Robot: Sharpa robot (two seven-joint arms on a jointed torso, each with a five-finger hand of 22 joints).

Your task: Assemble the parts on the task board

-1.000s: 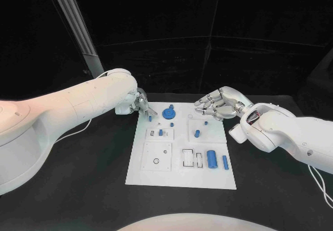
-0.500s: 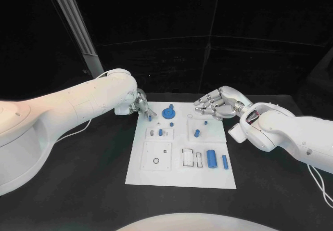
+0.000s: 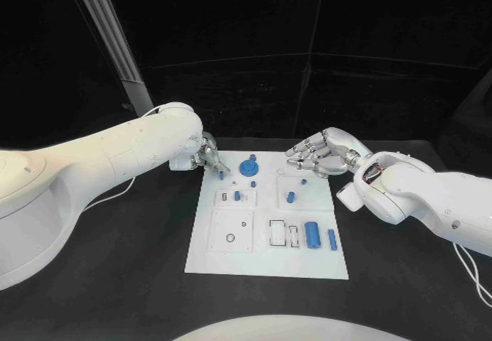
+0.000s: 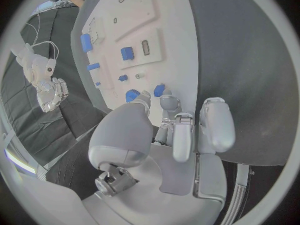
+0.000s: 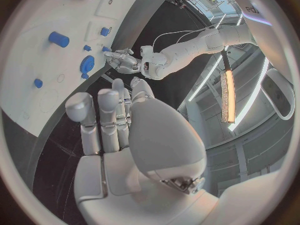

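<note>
The white task board (image 3: 264, 249) lies mid-table. At its far left corner the left hand (image 3: 209, 157) hovers just over a small blue part (image 3: 224, 172), fingers part open. The right hand (image 3: 326, 156) hovers over the far right corner, fingers curled, holding nothing. No readable writing.

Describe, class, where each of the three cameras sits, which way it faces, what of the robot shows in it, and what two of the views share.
Head view: on the robot's head, looking down at the board; both arms, left hand and right hand at its far edge.
Left wrist view: behind the left hand, facing along the board; right hand beyond.
Right wrist view: behind the right hand, facing the board and the left hand.
Shared: both wrist views show the board and the opposite hand.
</note>
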